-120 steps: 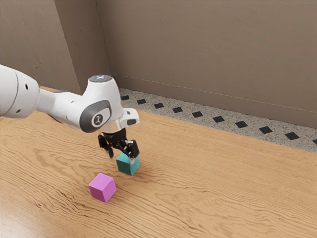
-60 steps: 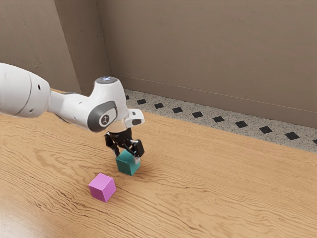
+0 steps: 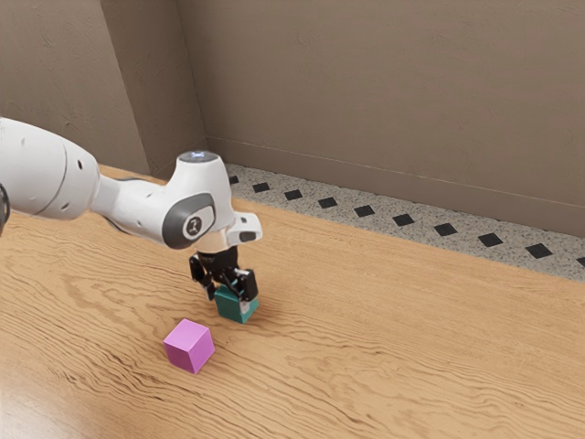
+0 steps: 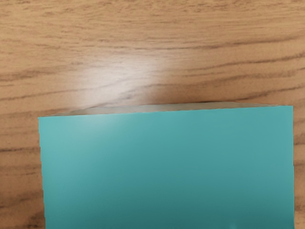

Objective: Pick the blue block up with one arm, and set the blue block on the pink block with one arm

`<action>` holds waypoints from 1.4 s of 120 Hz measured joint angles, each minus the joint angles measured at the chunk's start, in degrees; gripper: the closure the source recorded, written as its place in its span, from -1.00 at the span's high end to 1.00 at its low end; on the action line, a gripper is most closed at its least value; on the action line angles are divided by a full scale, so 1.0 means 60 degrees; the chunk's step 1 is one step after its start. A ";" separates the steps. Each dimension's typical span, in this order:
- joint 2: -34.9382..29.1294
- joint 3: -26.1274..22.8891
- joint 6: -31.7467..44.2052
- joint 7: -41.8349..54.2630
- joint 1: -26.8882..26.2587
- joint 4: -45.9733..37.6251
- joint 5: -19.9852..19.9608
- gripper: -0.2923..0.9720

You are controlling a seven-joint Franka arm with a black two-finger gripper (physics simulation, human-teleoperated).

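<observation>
The wooden table (image 3: 411,347) bears both cubes. The white Franka arm (image 3: 137,206) has a grey joint cap whose small mark is too small to read. The black gripper (image 3: 226,285) stands spread wide astride the blue block (image 3: 239,309), teal in hue, which rests on the table. The pink block (image 3: 189,346) lies nearby, apart.

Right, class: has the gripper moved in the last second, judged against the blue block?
Yes. The gripper has come down onto the blue block, which has stayed put on the table near the pink block.
</observation>
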 joint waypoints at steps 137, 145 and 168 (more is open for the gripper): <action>-0.4532 -0.0061 -0.0560 -0.0667 0.0032 -0.3804 -0.0223 0.08; -0.4525 -0.0079 -0.0497 -0.0716 0.0031 -0.3810 -0.0277 0.18; -0.4449 -0.0091 -0.0422 -0.0829 0.0026 -0.3564 -0.0318 0.39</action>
